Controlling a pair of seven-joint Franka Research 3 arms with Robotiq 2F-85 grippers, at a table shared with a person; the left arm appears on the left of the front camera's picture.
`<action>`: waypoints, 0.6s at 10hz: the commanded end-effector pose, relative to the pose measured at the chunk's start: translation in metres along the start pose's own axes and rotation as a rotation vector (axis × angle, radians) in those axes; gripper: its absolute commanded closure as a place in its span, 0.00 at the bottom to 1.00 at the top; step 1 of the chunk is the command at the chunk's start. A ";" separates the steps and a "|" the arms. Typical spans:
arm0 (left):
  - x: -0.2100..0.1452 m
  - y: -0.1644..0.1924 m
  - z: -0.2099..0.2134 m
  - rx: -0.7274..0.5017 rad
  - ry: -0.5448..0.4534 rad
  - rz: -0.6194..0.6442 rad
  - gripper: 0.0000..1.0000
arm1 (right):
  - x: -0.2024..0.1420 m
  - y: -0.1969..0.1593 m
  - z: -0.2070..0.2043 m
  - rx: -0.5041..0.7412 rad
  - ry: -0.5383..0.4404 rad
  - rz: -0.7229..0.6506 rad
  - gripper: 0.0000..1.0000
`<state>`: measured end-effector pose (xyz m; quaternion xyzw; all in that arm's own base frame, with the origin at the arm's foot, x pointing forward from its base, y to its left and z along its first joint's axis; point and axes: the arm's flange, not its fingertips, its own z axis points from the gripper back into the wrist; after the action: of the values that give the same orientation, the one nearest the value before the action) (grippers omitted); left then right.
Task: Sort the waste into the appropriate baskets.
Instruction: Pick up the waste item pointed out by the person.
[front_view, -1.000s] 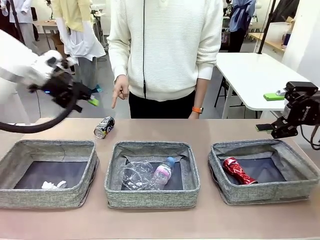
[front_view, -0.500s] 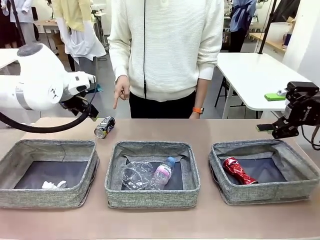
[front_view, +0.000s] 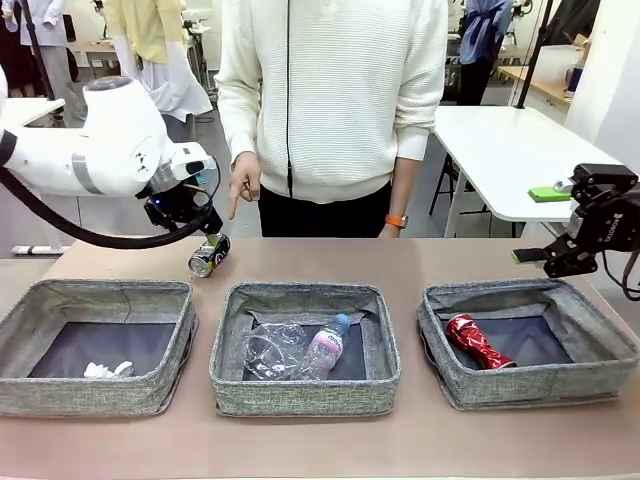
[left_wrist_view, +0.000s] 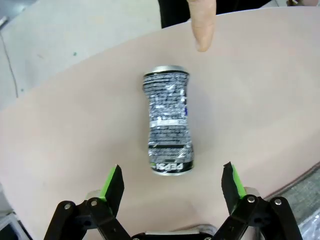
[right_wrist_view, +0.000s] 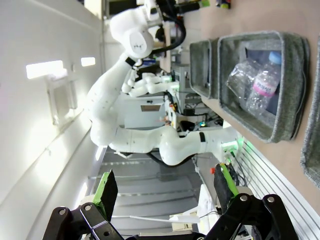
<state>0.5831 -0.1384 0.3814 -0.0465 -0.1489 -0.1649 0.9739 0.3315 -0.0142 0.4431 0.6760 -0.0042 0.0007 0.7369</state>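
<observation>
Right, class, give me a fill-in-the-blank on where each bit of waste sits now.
1. The black-silver can lies on the ____, outside the baskets.
2. The red can lies in the ____ basket.
3. The bottle shares the middle basket with the ____.
4. The left gripper is ____.

Missing words: table; right; cup; open

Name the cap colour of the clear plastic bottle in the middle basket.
Blue. The clear plastic bottle with pink label shows it best in the front view.
</observation>
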 end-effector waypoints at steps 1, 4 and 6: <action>0.007 0.011 -0.008 -0.045 0.032 0.008 0.00 | -0.001 0.003 -0.001 -0.010 -0.001 -0.019 0.00; 0.012 0.009 -0.033 -0.102 0.059 0.018 0.00 | -0.001 0.003 -0.001 -0.010 -0.001 -0.019 0.00; 0.014 0.009 -0.043 -0.096 0.051 0.027 0.00 | -0.001 0.003 -0.001 -0.010 -0.001 -0.019 0.00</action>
<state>0.6049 -0.1426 0.3421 -0.0775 -0.1106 -0.1536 0.9789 0.3314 -0.0145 0.4431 0.6760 -0.0044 0.0004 0.7369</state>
